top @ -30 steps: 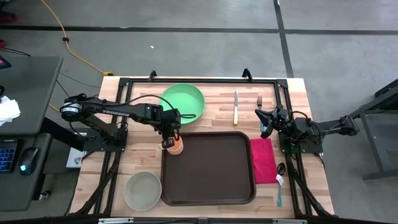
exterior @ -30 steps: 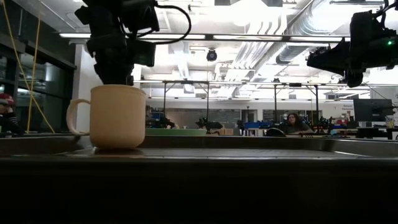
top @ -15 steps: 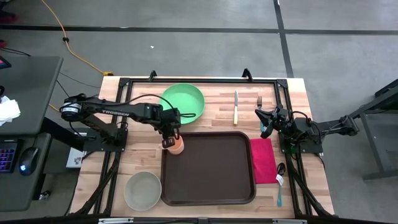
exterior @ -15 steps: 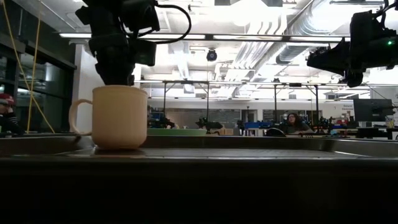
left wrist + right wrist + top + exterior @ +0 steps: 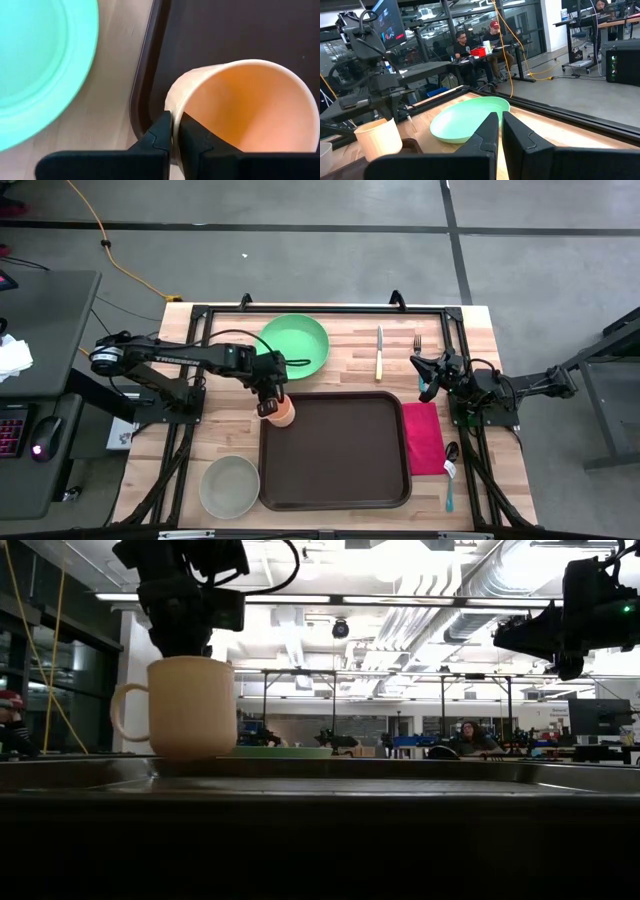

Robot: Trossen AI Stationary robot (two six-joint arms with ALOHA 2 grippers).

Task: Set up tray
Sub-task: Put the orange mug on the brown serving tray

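Note:
A cream mug (image 5: 284, 414) with a side handle (image 5: 118, 715) hangs upright over the far left corner of the dark brown tray (image 5: 340, 455). It also shows in the low view (image 5: 190, 705) and the left wrist view (image 5: 240, 105). My left gripper (image 5: 268, 408) is shut on the mug's rim. My right gripper (image 5: 424, 383) hovers shut and empty over the table's right side, near the fork; its wrist view (image 5: 498, 125) looks toward the green plate. My left gripper holds the mug's rim (image 5: 172, 107), with one finger inside the cup and one outside on the wall. The fingers come from above, pointing down. The mug hangs upright below them, its base a little above the tray floor (image 5: 225, 30).
A round green plate (image 5: 295, 345) lies just beyond the tray's far left corner. A grey-green bowl (image 5: 229, 485) stands left of the tray's near end. A knife (image 5: 379, 352) and a fork (image 5: 417, 345) lie beyond the tray; a pink napkin (image 5: 422, 437) and a spoon (image 5: 450, 470) lie to its right.
My left gripper has gone up with the mug. The mug stood on the tray floor and now hangs upright a little above it.

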